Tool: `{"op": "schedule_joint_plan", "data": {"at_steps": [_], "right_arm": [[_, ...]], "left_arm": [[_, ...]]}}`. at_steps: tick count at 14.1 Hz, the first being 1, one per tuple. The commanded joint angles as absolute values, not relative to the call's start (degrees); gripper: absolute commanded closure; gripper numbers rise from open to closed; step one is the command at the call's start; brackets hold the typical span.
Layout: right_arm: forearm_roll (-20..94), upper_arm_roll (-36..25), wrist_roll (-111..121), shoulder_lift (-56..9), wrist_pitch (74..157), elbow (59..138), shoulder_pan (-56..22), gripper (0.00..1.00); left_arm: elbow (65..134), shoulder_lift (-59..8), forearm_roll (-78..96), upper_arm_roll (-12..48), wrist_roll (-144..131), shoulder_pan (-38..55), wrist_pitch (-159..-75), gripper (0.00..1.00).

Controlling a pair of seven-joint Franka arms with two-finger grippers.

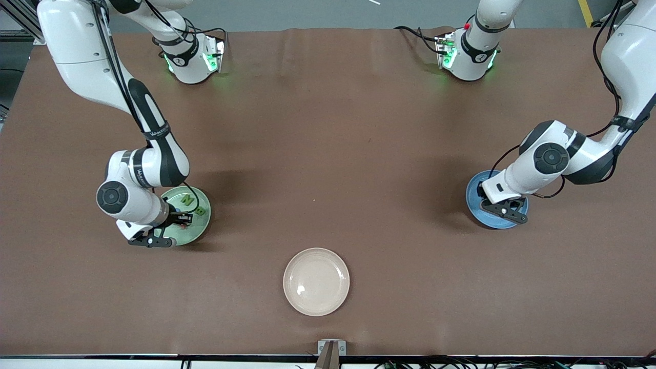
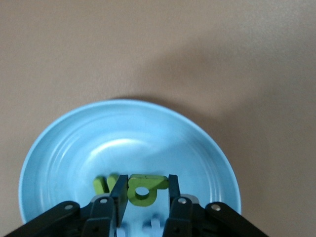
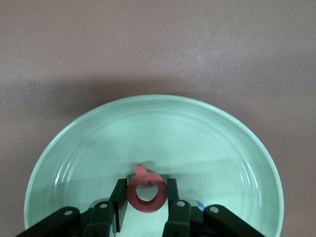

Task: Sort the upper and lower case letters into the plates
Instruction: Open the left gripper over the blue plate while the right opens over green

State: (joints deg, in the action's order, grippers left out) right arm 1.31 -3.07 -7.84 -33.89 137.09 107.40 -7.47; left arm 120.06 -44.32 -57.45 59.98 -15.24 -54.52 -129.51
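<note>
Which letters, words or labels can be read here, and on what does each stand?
"N": green N-shaped piece in the mint plate.
"B": green B-shaped piece beside it.
"Q": pink piece at the right gripper, over that plate.
"b" or "q", unclear: green looped piece at the left gripper, over the blue plate.
Print on the right arm's band: too small.
</note>
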Motion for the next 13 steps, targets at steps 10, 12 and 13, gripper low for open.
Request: {"op": "schedule_joint_plan", "data": {"at_steps": [10, 12, 13], "right_arm": [[2.8, -2.3, -6.9, -30.0, 131.4, 105.7, -6.6, 0.0], [2.3, -2.4, -6.9, -28.3, 125.4, 103.5, -6.6, 0.0], [2.2, -2.5, -6.9, -27.4, 123.2, 102.8, -6.5, 0.0]], "left_arm": [[119.0, -44.3, -59.5, 55.5, -15.0, -51.9, -133.9, 0.45], [118.8, -43.8, -59.5, 56.0, -14.9, -52.1, -133.7, 0.0], [118.8, -43.2, -59.4, 56.4, -14.9, -52.5, -133.6, 0.0]]}}
